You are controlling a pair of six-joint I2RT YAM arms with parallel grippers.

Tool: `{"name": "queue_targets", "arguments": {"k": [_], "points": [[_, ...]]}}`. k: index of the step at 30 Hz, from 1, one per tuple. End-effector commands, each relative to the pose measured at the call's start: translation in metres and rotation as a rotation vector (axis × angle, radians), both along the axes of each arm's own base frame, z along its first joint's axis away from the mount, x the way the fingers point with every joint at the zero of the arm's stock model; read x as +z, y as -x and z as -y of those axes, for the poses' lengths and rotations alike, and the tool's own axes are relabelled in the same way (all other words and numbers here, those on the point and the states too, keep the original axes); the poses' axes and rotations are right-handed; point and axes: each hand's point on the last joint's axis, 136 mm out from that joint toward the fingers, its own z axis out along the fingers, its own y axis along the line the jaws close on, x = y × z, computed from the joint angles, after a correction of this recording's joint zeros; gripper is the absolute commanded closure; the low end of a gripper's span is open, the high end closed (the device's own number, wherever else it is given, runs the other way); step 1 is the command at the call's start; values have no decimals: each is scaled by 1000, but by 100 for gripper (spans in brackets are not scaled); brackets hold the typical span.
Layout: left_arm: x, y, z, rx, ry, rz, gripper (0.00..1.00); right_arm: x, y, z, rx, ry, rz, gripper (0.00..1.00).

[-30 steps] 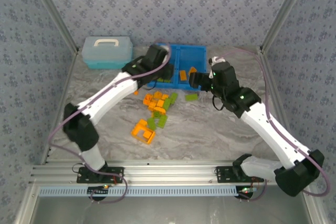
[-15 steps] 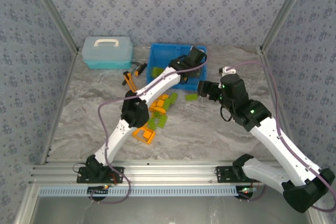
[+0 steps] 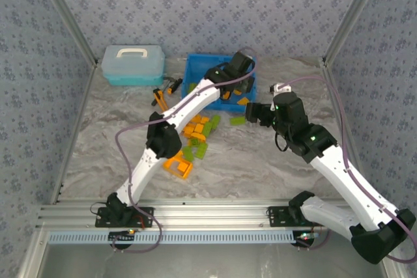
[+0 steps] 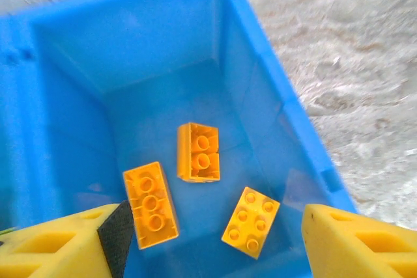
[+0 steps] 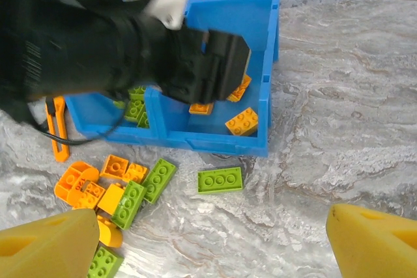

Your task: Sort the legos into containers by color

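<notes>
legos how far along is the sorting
Done: three orange legos lie in the bin's right compartment, some green legos in the left compartment. In hand: nothing; left gripper open over the orange side, right gripper open too. Left: mixed pile and one green brick on the table.

So the bright blue open-top plastic bin [image 4: 163,30] has small bright orange studded plastic bricks [image 4: 199,152] in one half and lime-green studded bricks [image 5: 135,109] in the other, with both colours mixed on the grey-white marbled tabletop [image 3: 260,167]. The walls [image 3: 195,4] are blue-grey with a small repeating floral print, there's a pale blue lidded plastic case [image 3: 133,63] with a white handle, and an orange-and-black slim hand tool [image 3: 158,97]. The left arm [image 3: 189,105] and right arm [image 3: 339,161] are white and black, and the left gripper [image 4: 215,239] and right gripper [image 5: 212,239] have yellow fingers, the left's with a black pad.
</notes>
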Motion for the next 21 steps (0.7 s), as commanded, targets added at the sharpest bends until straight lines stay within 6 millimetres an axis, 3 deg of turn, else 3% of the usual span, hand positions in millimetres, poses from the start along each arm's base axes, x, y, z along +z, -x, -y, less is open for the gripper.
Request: {"name": "queue_targets", "arguments": {"k": [1, 6, 12, 17, 21], "points": [[103, 30, -39, 19, 54, 93, 27, -13, 1, -16, 112, 38, -33, 8], [104, 67, -105, 76, 17, 93, 25, -63, 3, -55, 132, -31, -204, 10], [46, 116, -191, 191, 75, -68, 19, -135, 27, -134, 221, -21, -373, 9], [18, 160, -237, 230, 77, -134, 6, -183, 32, -179, 280, 37, -475, 6], [11, 177, -265, 277, 85, -134, 2, -208, 35, -209, 330, 81, -533, 5]]}}
